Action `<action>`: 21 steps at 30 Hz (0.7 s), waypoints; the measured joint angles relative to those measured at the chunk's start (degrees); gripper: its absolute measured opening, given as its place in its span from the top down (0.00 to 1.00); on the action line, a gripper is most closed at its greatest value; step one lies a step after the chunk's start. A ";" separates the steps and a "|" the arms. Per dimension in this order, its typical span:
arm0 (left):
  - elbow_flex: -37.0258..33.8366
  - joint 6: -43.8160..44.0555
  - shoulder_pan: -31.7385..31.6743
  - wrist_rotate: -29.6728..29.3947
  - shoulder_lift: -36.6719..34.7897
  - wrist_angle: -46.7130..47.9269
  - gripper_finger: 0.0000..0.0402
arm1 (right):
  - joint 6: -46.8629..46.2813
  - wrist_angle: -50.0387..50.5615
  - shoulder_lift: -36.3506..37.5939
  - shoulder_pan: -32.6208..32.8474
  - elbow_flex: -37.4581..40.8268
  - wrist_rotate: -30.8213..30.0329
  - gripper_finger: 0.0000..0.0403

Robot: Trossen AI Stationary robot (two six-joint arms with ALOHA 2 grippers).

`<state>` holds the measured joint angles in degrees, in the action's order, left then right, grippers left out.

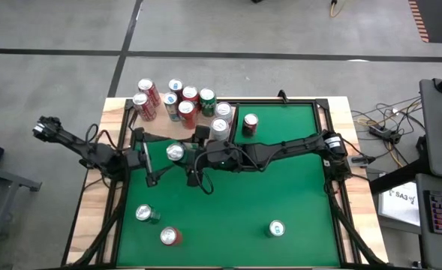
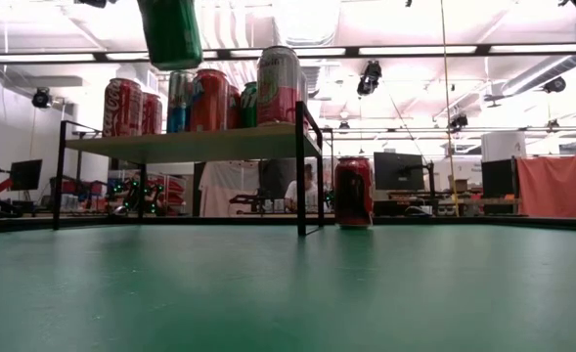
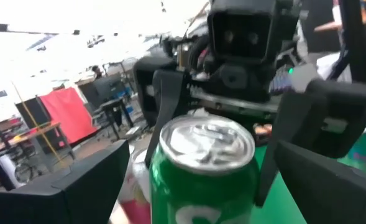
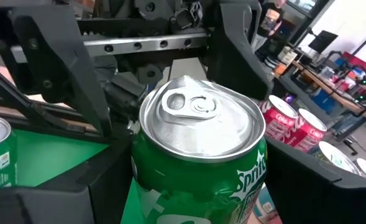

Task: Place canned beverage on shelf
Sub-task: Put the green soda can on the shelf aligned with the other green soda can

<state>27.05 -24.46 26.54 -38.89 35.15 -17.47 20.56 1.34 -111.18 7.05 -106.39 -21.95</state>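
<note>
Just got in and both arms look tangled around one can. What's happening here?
Both arms meet at one green can, held in the air above the green table. The right gripper and the left gripper each have fingers on either side of it, but the right one carries it. The shelf already holds a cluster of cans. A red can stands beside the shelf, and three more cans wait on the near side of the table.

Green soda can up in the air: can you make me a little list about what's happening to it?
Can: green aluminium soda can, lifted in the air
Holder: right gripper, closed on it
Left gripper: open, fingers either side of the can
Shelf: pale wood-grain board, already carrying other cans
Job: green can not yet shelved
</note>
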 joint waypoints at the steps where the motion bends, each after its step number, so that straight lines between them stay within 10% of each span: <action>1: -0.08 -0.19 -0.03 0.05 0.44 -1.13 0.04 | -0.28 0.00 0.00 0.02 -0.02 0.02 0.27; 21: 0.24 -0.47 -4.18 0.41 5.86 -5.93 0.12 | -0.86 0.46 0.00 0.63 0.07 -0.53 0.27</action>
<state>27.29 -24.93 22.36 -38.49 41.01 -23.40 19.70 1.80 -111.18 7.68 -106.32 -22.48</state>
